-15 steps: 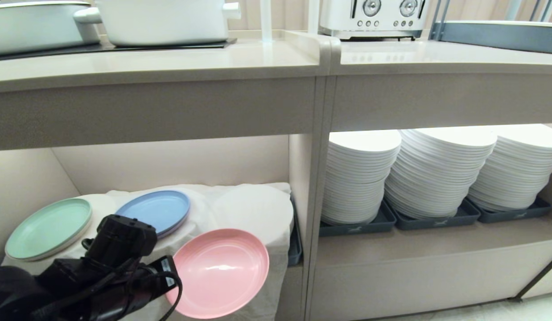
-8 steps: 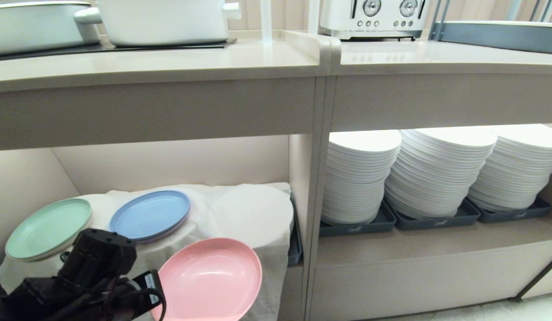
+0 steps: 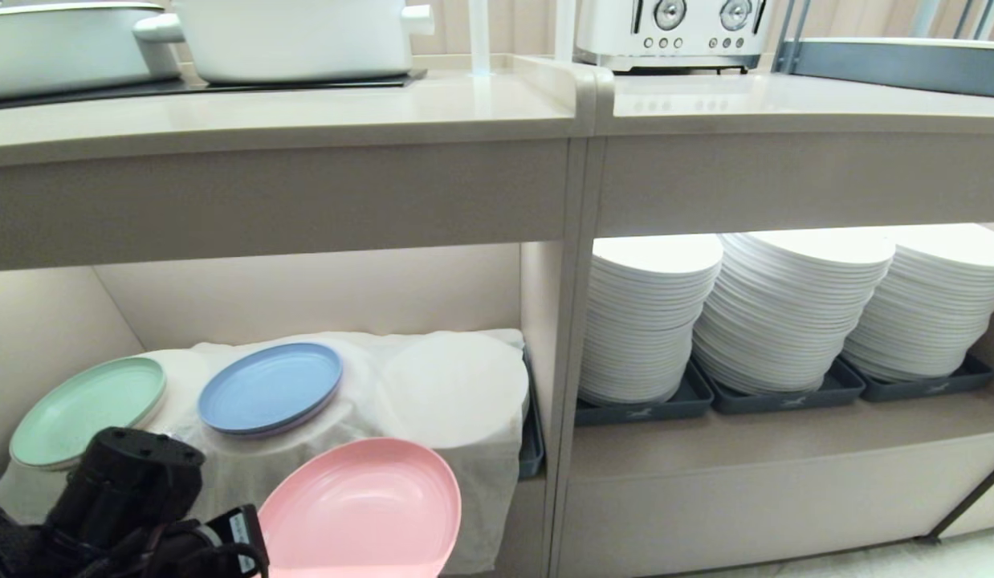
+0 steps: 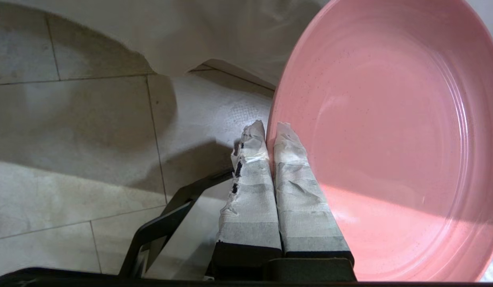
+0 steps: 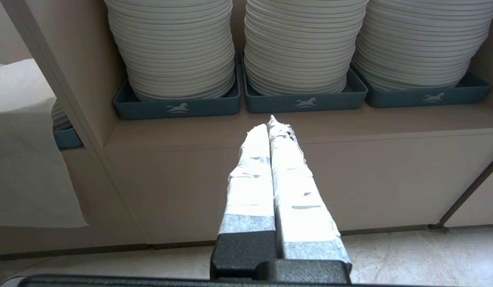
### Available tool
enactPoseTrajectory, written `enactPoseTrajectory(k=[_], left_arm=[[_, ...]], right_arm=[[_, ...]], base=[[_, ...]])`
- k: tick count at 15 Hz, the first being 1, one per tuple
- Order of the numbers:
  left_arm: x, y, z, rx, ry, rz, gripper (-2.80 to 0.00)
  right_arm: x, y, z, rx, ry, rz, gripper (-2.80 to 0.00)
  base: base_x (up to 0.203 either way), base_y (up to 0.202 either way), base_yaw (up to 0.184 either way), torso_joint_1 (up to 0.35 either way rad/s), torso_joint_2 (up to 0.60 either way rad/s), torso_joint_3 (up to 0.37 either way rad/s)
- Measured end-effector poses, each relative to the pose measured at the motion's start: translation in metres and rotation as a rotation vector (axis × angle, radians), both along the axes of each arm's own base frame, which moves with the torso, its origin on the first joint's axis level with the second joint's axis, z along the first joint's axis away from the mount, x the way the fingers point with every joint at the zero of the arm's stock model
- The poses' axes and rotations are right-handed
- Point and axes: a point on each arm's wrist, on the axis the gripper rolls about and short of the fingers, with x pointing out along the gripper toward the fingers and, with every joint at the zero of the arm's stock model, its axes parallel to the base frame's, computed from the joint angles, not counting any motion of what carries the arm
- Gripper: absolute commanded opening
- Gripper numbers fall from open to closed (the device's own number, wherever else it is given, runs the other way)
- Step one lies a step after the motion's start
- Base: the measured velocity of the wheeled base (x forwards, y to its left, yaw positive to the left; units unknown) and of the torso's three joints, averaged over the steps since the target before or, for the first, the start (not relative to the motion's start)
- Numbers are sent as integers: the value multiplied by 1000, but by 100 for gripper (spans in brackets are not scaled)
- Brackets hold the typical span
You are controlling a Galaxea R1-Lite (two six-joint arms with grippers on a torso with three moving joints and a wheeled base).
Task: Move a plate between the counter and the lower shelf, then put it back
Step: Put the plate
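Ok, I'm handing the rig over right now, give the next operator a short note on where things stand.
Left gripper: shut on the pink plate, pinching its rim; the plate hangs tilted, in front of the cloth-draped lower shelf, touching nothing.
Right gripper: shut, empty, parked facing the white plate stacks.
Green plate and blue plate lie on the shelf cloth.
Counter holds no plate.
Left: set the plate down where this leg ends.
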Motion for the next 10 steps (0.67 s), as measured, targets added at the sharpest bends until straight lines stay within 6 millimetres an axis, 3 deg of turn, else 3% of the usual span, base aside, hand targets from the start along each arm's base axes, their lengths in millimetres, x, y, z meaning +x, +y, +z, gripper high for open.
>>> enactPoseTrajectory(k=[10], left_arm=[[-34,16,7,-4,-12,-5,-280]], right_arm=[[0,0,0,0,-1,1,-280]], base=[[0,0,0,0,0,0]])
